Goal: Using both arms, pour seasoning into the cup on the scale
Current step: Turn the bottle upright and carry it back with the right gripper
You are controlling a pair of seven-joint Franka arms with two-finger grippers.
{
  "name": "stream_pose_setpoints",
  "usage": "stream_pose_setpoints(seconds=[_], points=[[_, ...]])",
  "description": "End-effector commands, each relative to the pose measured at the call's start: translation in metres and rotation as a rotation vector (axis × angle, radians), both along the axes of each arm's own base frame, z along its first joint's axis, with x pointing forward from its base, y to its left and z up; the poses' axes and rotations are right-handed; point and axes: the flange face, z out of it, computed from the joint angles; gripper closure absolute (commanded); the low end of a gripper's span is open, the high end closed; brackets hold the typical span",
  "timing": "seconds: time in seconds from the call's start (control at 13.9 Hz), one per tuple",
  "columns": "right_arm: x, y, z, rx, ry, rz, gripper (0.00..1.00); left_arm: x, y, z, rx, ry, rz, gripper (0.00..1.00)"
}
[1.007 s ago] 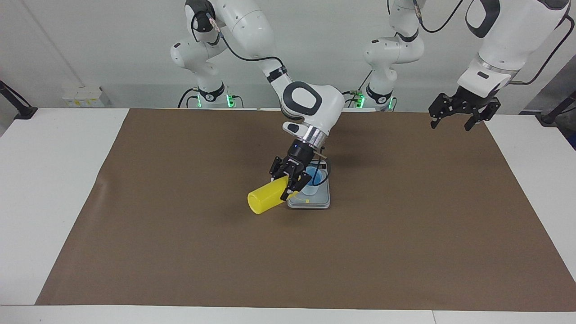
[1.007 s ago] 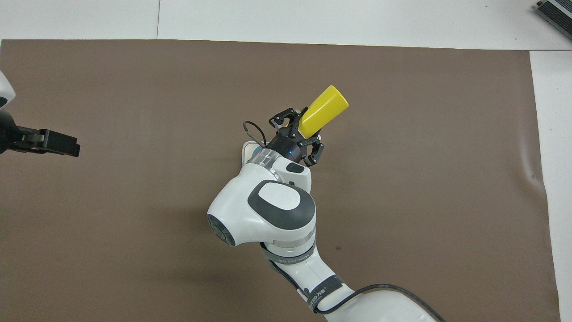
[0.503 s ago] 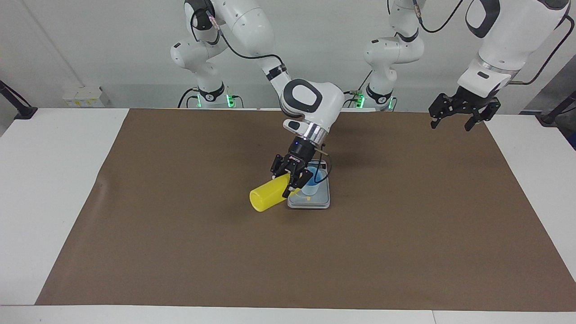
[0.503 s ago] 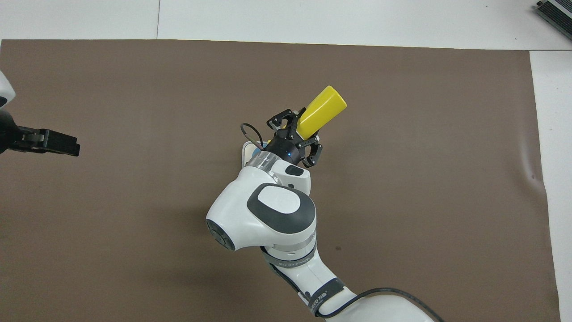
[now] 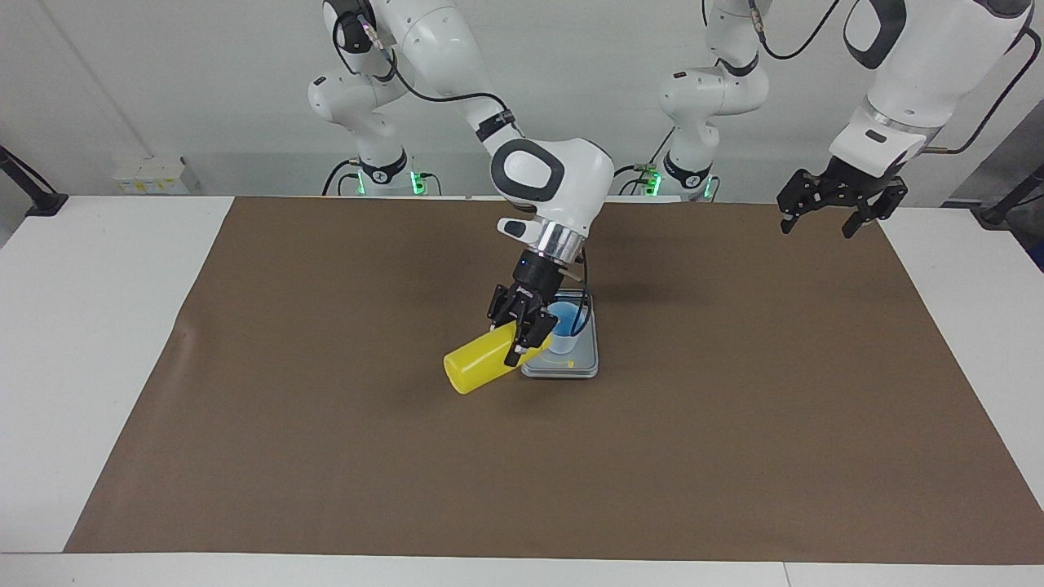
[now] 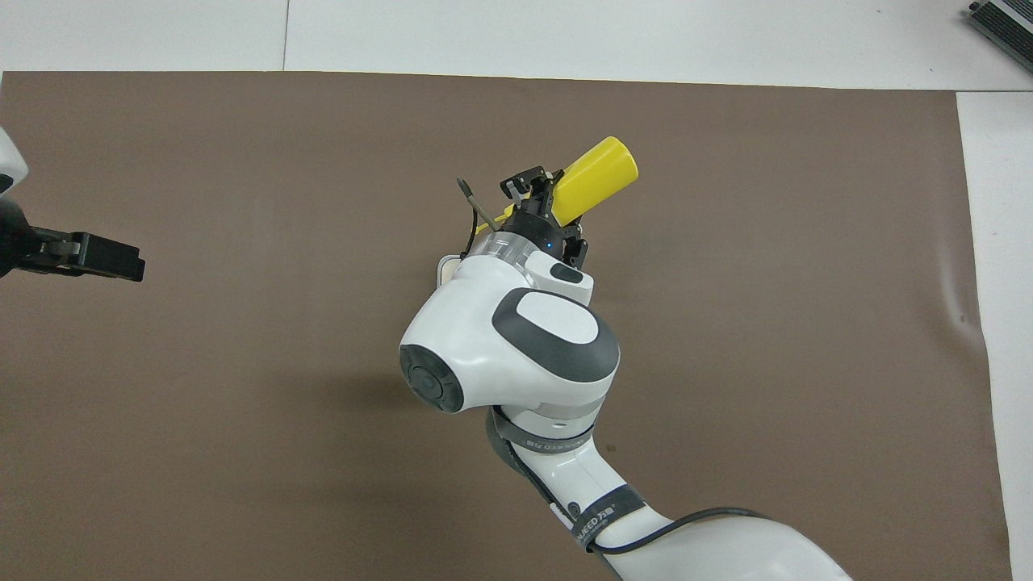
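Facing view, left to right: bottle [image 5: 477,364] pinched near its nozzle end in right gripper [image 5: 520,330], tilted, base out toward the right arm's end of the table and raised, nozzle hidden by the fingers, aimed at cup [image 5: 562,328]. Cup just beside the gripper, standing on scale [image 5: 563,364]. Long axis slanting across the scale's edge, nozzle seemingly at or just short of the cup's rim. Likely next: more tilt over the cup. Left gripper [image 5: 825,214] spread, empty, waiting well apart over the mat's [image 5: 734,456] corner.
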Motion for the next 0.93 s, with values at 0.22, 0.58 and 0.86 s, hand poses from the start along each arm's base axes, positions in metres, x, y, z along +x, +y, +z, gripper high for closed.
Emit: stream_pose_setpoints(seconds=[0.22, 0.58, 0.86], points=[[0.018, -0.06, 0.063, 0.304, 0.13, -0.129, 1.0, -0.008, 0.0, -0.001, -0.007, -0.014, -0.002, 0.0], [0.029, -0.104, 0.082, 0.598, 0.268, -0.276, 1.0, -0.008, 0.0, -0.002, -0.007, -0.014, -0.003, 0.0], [0.045, -0.155, 0.082, 0.806, 0.36, -0.432, 1.0, -0.009, -0.003, -0.003, -0.006, -0.017, -0.008, 0.0]])
